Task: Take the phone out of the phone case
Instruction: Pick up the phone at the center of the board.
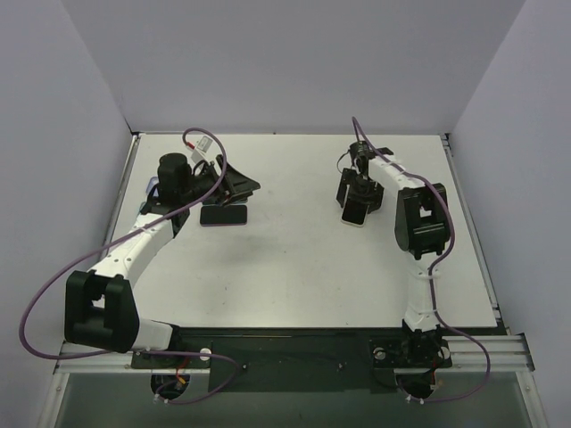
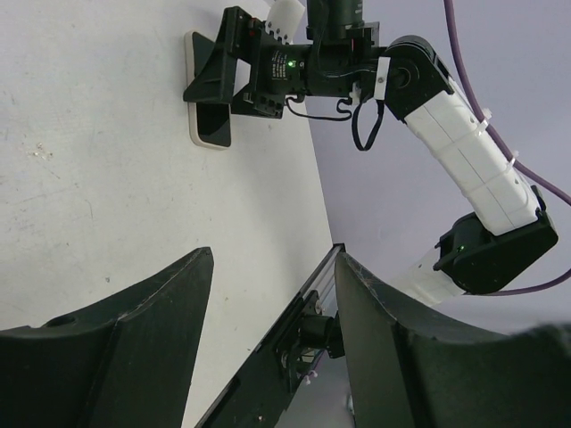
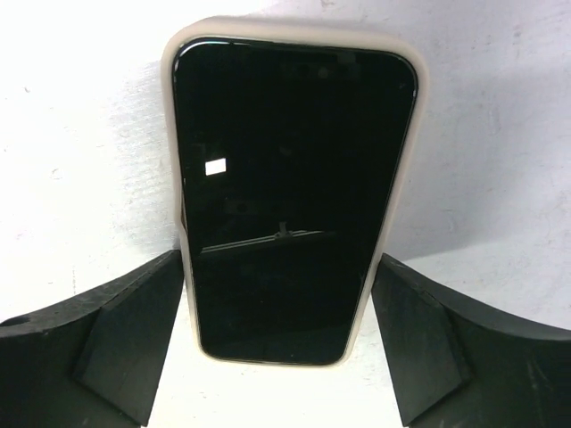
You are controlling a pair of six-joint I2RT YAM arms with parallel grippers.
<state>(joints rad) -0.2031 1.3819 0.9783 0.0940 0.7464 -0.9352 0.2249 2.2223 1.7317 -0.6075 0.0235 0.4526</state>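
Left fingers (image 2: 134,357) open, empty. Right fingers (image 3: 116,330) flank phone (image 3: 285,196) in case (image 3: 294,27); gripping or not unclear.

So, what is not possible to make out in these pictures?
1. Right wrist view: whether the right end effector grips the phone case or only flanks it; the gaps are too narrow to judge.
2. Left wrist view: the right end effector covers much of the phone.
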